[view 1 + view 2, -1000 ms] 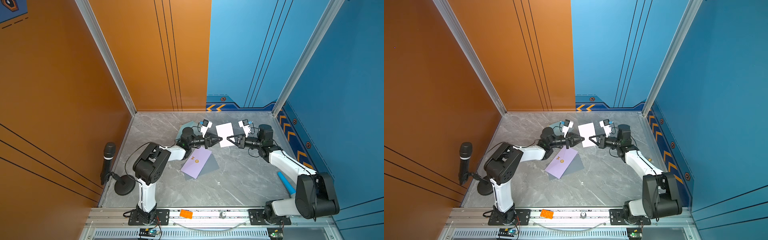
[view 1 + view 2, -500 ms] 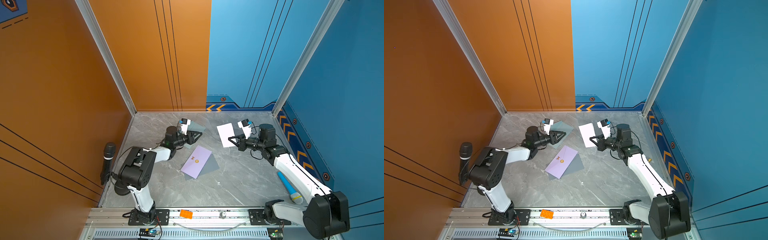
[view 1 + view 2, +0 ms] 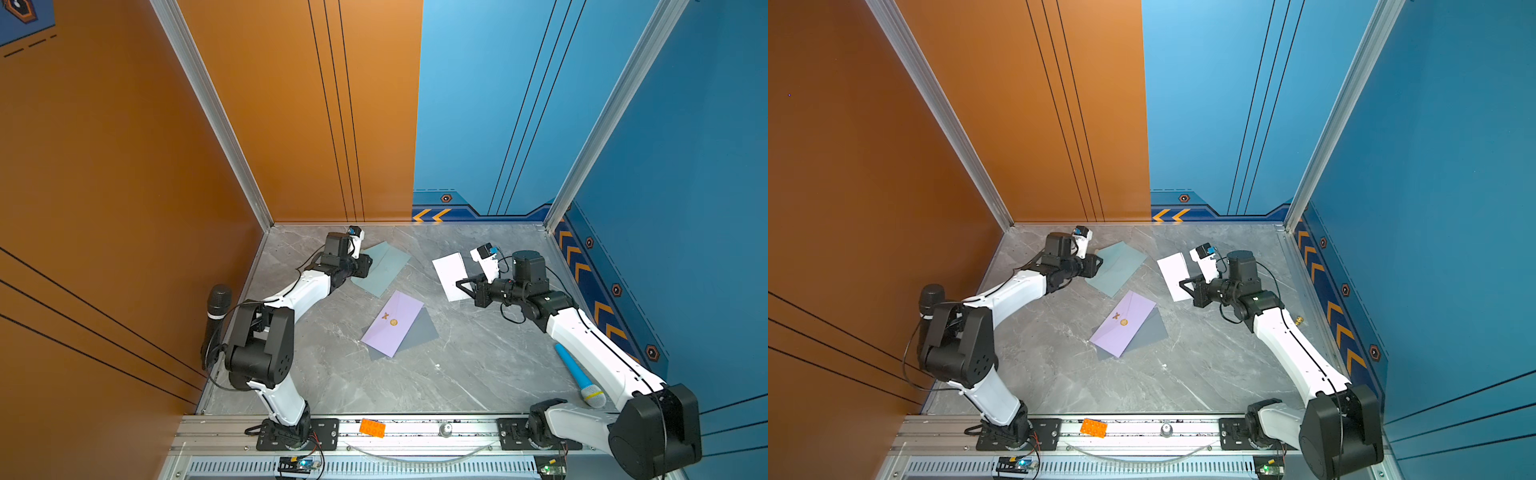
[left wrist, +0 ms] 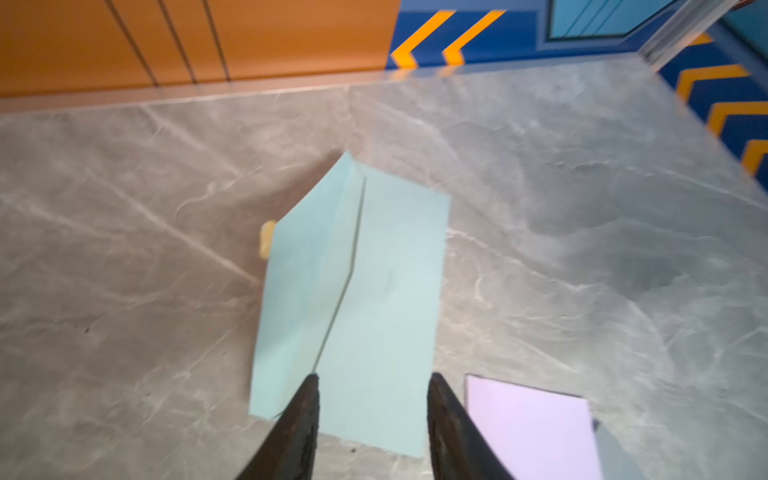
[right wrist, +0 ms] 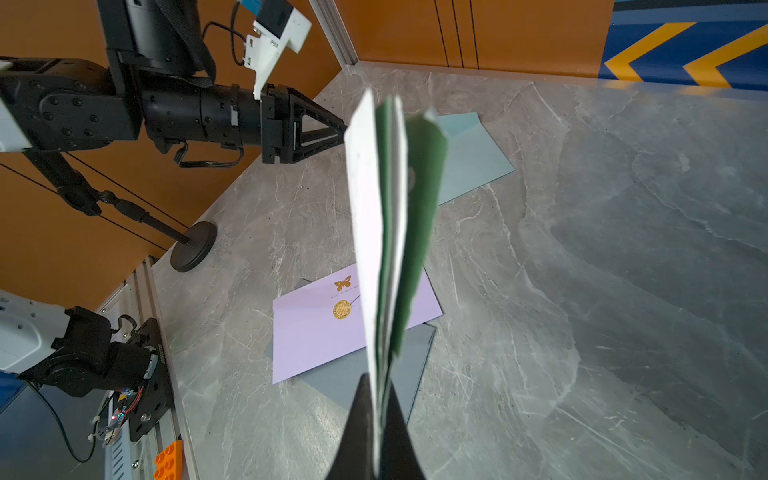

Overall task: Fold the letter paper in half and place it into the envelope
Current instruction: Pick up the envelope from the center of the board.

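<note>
In both top views the folded paper [image 3: 449, 268] hangs above the table, beyond the purple envelope [image 3: 392, 324] on the right arm's side, pinched at its edge by the right gripper [image 3: 458, 284]. The left gripper [image 3: 368, 266] hovers at the teal envelope [image 3: 386, 270], beyond the purple envelope on the other side. The left wrist view shows its jaws spread over the teal envelope's near end, gripping nothing. The right wrist view shows the right jaws pressed onto the doubled paper, green inside. Folding looks done and insertion is in hand. Next, the left gripper likely must open the teal envelope's mouth so the paper can slide in.

Sealed envelope [image 3: 392, 324] atop sheet [image 3: 424, 331] — other envelope [image 3: 384, 268] behind
</note>
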`<state>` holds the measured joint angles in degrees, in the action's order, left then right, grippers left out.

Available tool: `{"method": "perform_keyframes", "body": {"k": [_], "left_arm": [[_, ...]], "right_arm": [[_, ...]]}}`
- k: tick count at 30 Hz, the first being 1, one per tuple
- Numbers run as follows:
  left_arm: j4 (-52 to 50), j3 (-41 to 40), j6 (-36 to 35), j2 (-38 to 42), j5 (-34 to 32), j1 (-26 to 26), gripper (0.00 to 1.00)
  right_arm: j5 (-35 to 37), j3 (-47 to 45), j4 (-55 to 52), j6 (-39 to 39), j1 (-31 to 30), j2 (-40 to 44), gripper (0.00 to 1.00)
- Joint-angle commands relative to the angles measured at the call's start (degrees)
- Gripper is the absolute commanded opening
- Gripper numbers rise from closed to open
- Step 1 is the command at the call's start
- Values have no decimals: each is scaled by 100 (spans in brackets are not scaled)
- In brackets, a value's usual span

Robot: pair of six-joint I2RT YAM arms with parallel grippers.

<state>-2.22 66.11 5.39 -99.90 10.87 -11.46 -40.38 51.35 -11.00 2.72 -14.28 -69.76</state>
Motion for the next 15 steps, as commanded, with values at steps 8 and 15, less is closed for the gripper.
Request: {"method": "perform_keyframes", "body": {"k": [8,15], "left_arm": [[-1390,1162,-280,-1145,187,353,44],[-1938,1978,-436,-1753,586,409,45]], "right_arm": [[61,125,-44,-58,-97,-152,0],[49,112,-40,-44,-110,-196,0]]}}
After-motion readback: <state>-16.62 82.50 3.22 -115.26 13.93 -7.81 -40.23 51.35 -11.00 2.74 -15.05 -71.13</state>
